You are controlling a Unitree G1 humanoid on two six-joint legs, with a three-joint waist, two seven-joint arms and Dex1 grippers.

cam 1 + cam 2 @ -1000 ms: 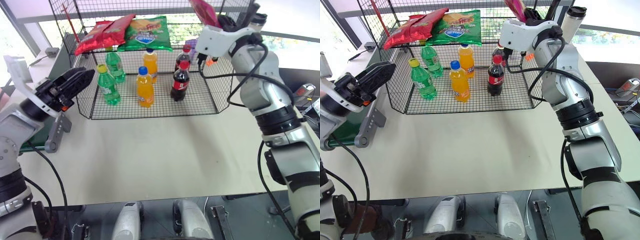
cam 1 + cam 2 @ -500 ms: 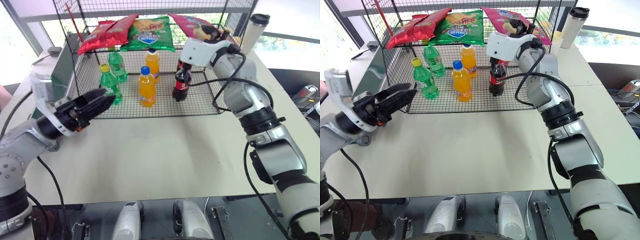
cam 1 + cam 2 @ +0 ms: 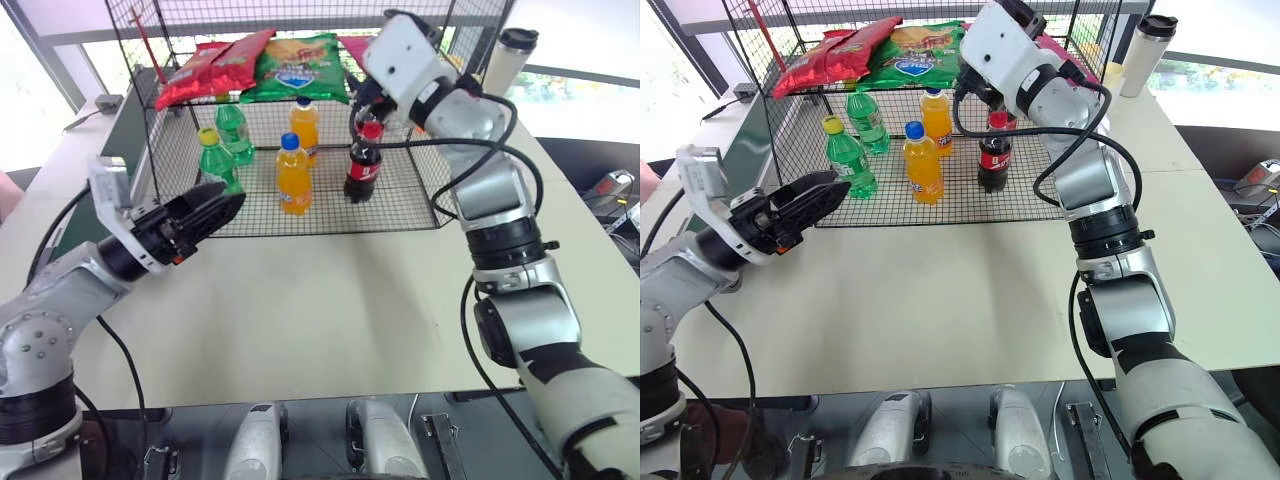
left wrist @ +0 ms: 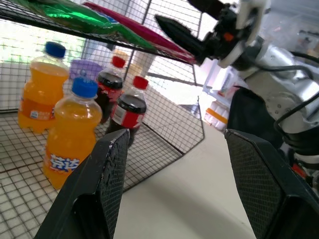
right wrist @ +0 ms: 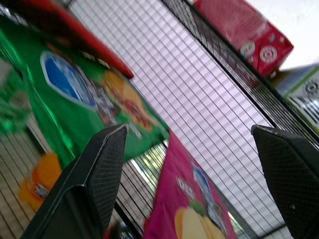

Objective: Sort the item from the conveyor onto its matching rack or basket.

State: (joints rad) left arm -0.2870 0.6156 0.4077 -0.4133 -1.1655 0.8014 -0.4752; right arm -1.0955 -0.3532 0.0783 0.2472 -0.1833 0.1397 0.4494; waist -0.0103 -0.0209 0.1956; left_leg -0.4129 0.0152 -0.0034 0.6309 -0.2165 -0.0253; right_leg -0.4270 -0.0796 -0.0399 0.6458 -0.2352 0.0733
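Rack [image 3: 190, 215], a black wire cage with two levels, stands at the far side of the pale table [image 3: 330, 310] and serves as the landmark. Left of the rack and touching its side runs the dark-green conveyor [image 3: 118, 135], only partly seen. In front of the rack's left corner hovers the left gripper [image 3: 215, 205], over the table; in the left wrist view its two black fingers [image 4: 107, 184] stand wide apart with nothing between them. On the rack's lower level stand two green bottles [image 3: 214, 165], then two orange bottles [image 3: 291, 175], then two cola bottles [image 3: 362, 165] with red caps. On the rack's upper level lies a red chip bag [image 3: 210, 65] at the left, a green chip bag [image 3: 295, 65] just beside it, and the pink snack bag [image 5: 187, 199] at the right, lying flat on the mesh beside the green one. Above that right part of the upper level hangs the right gripper [image 4: 174, 32]; the right wrist view shows its fingers [image 5: 102, 169] spread wide, apart from the pink bag and gripping nothing. Right of the rack, on the table, stands a pale tumbler [image 3: 505, 60] with a dark lid.
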